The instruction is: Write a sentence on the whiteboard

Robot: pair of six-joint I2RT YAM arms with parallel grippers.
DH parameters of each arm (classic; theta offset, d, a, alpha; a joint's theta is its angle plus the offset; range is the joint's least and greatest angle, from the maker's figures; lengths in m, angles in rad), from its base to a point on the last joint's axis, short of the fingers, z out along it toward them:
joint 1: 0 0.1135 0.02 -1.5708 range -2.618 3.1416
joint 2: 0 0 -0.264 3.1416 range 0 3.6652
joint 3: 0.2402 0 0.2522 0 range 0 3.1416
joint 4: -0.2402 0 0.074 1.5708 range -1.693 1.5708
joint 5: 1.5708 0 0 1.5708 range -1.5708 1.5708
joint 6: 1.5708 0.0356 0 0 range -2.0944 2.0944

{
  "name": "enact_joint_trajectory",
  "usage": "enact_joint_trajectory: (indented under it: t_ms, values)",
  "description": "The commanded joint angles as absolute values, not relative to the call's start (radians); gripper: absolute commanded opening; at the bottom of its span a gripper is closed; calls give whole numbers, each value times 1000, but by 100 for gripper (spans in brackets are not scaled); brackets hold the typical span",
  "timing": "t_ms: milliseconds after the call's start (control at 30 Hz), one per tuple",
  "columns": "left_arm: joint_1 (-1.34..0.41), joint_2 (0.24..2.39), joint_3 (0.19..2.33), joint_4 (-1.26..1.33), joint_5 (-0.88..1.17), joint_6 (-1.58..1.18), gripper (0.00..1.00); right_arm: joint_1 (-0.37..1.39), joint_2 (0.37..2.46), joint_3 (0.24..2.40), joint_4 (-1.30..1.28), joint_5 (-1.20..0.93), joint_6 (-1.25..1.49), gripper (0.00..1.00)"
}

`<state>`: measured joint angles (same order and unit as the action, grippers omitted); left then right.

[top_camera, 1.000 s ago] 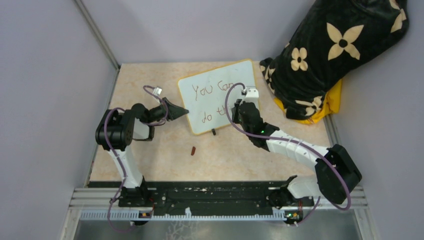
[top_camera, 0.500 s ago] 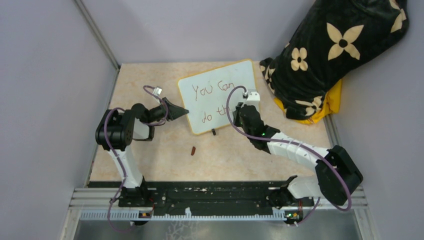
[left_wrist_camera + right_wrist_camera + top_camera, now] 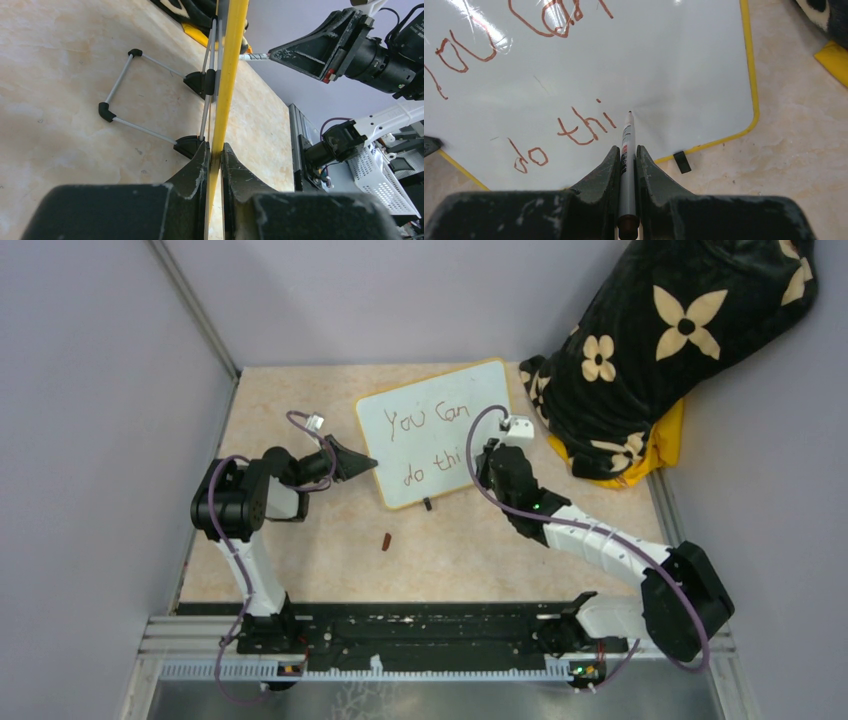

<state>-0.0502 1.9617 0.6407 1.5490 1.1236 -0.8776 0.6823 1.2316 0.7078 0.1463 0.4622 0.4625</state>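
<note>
The whiteboard (image 3: 435,435) stands propped at a tilt in the upper middle of the top view, on the beige marbled surface (image 3: 300,410), with one black foot (image 3: 427,504) at its lower edge. The left pincer (image 3: 368,462) is clamped narrow on the whiteboard's left edge. From its own camera the yellow frame (image 3: 230,75) runs straight up between the two fingers (image 3: 192,170), and a wire stand (image 3: 125,90) shows behind the panel. The right pincer (image 3: 487,452) reaches in from the lower right of the frame and is closed tight on a marker (image 3: 627,130), which points up the middle of its view. The sentence (image 3: 574,132) is in reddish-brown strokes and reads "You Can" on the top line and "do thi" below. The marker's tip sits just right of the "i", close against the white face (image 3: 664,65); I cannot tell whether it touches. A small reddish-brown cap (image 3: 386,540) lies alone on the surface below the whiteboard, well apart from both arms. A black bundle (image 3: 670,350) with cream flowers fills the upper right corner, near the whiteboard's right edge.
</note>
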Motion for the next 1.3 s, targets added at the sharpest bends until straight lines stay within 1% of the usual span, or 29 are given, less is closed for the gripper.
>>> enact_joint_trajectory:
  t_ms: [0,267,1267]
  values:
    - [-67,1973,630,1701,1157,-868,0,649,1217,766,177,483,489,0]
    - [-67,1975,630,1702,1157,-868,0,643,1225,777,213,465,492,0]
    - [-67,1976,633,1702,1157,-874,0,643,1312,815,213,409,482,0]
